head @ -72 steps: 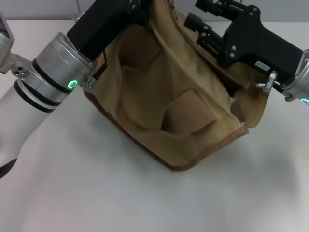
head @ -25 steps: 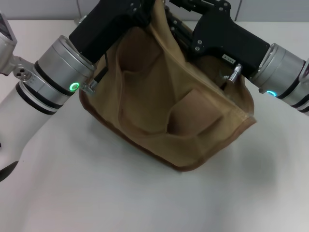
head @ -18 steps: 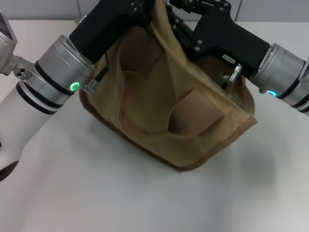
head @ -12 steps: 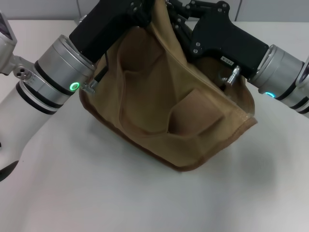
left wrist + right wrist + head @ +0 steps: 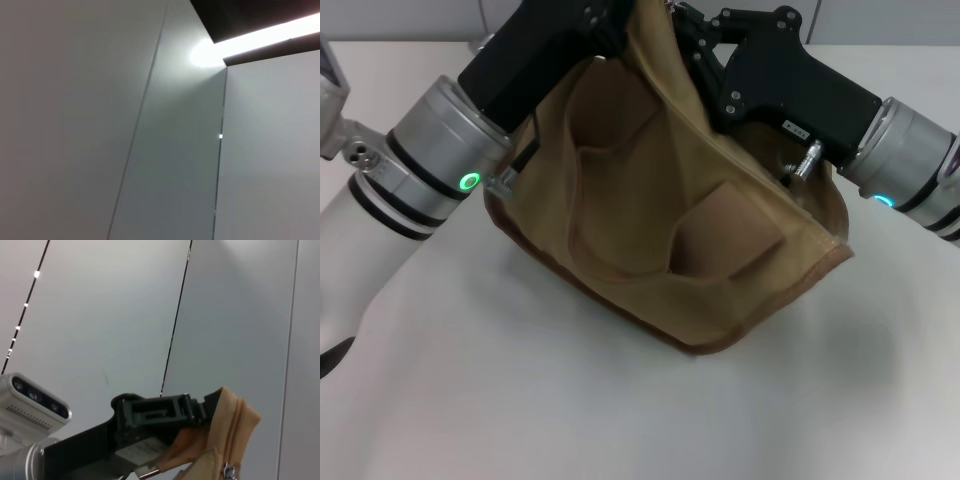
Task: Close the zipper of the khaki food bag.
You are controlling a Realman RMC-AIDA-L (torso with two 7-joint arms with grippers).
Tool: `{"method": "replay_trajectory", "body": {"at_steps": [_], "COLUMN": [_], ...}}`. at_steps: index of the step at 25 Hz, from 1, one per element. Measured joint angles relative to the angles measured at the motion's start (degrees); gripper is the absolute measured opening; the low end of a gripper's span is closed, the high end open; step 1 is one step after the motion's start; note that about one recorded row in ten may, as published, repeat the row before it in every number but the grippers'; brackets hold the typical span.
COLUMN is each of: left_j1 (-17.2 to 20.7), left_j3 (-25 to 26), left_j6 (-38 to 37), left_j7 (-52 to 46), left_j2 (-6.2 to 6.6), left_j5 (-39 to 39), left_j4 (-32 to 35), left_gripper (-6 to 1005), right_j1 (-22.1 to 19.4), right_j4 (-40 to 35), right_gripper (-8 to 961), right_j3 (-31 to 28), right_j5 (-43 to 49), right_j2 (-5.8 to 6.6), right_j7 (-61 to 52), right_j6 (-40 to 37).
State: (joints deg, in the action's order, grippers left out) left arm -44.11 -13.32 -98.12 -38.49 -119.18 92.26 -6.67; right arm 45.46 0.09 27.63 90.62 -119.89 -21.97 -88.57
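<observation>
The khaki food bag (image 5: 650, 230) stands tilted on the white table, its pouch pockets facing me. Its zipper (image 5: 760, 175) is still open from the right end up to my right gripper (image 5: 688, 40), which sits on the bag's top edge, shut on the pull. The silver pull (image 5: 229, 471) shows at the edge of the right wrist view, with the bag's raised end (image 5: 235, 425) above it. My left gripper (image 5: 620, 15) holds that raised far end of the bag. It also shows in the right wrist view (image 5: 200, 410), shut on the fabric.
The white table (image 5: 620, 420) spreads in front of the bag. Small silver fittings on my grippers show at the bag's left (image 5: 505, 182) and right (image 5: 802, 158) sides. The left wrist view shows only wall and a ceiling light.
My right gripper has come in open and only just shut on the zipper pull, and the zipper behind it is still open. The left gripper has kept its hold.
</observation>
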Motion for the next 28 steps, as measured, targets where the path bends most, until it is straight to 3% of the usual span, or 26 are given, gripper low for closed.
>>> {"method": "replay_trajectory", "body": {"at_steps": [11, 17, 28], "left_j1": [7.72, 9.79, 12.89], "left_j3": [6.31, 8.47, 11.97], "left_j6": [2.78, 2.97, 3.14], "left_j7": [0.0, 0.0, -0.04], "left_j2": [0.25, 0.34, 0.5], "left_j5": [-0.43, -0.44, -0.63], "left_j4": [3.11, 4.35, 5.88], "left_gripper": [21, 22, 22], "right_j1": [-3.41, -5.52, -13.13], "right_j4": [-1.12, -1.3, -5.06], "right_gripper": [-1, -1, 0], "right_j3": [-0.04, -0.12, -2.11], "right_j5": [0.0, 0.0, -0.29], "right_j2": [0.19, 0.19, 0.39], "right_j7": [-0.65, -2.24, -9.23], "right_j6": [-3.39, -4.4, -8.88]}}
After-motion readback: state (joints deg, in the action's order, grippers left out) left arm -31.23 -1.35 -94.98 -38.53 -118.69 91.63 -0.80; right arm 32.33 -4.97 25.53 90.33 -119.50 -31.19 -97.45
